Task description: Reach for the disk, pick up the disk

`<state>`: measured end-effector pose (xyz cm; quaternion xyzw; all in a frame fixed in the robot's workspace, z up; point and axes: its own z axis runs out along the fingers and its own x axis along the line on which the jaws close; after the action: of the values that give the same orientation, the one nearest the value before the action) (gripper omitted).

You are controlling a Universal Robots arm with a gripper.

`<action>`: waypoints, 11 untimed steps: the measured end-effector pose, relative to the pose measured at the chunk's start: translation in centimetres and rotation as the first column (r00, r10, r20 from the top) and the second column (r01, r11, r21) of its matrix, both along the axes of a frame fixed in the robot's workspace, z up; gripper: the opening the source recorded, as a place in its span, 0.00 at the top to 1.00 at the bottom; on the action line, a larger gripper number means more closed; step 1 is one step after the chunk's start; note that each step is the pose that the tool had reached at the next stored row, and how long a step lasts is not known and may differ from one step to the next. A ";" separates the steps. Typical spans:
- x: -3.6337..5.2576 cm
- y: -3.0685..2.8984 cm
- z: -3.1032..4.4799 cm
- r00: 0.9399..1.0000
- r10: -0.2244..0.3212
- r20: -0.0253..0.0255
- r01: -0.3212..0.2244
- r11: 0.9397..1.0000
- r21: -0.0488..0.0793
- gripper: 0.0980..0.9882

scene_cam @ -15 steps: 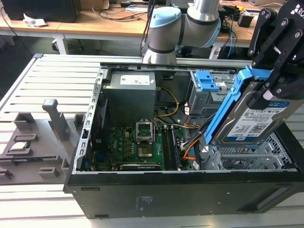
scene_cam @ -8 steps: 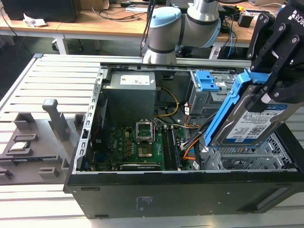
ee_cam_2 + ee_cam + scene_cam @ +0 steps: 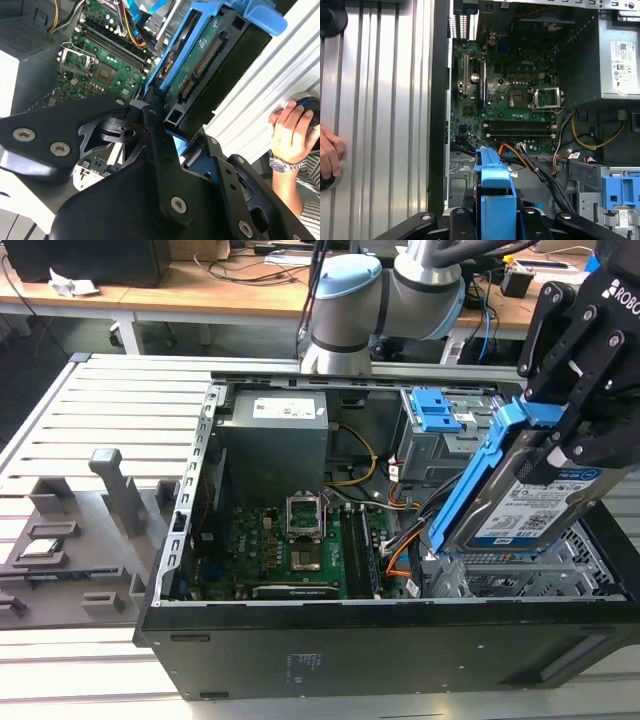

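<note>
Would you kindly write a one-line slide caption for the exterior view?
Gripper holds the blue-framed disk tilted above the open computer case.

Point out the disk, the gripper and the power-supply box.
disk (image 3: 545, 502): exterior view, on its white-and-blue label.
gripper (image 3: 560, 435): exterior view, midway between the fingertips clamping the disk.
power-supply box (image 3: 275, 445): exterior view, on its grey side wall.

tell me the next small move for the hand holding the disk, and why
Probably a slow, straight lift. In the exterior view the hand is shut on the disk, which hangs tilted with its lower end low by the drive cage inside the computer case. Orange and black cables run close beside that end, so raising it without swinging seems safest.
</note>
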<state>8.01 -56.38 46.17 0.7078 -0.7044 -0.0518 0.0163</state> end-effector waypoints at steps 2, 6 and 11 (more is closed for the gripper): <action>0.85 0.16 -0.10 1.000 0.000 -0.002 0.000 1.000 0.000 0.70; 2.19 0.42 -0.21 1.000 0.000 -0.006 0.000 1.000 0.000 0.70; 3.65 0.57 -0.43 1.000 0.000 -0.010 0.000 1.000 0.000 0.70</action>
<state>11.66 -55.82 45.75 0.7076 -0.7041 -0.0555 0.0199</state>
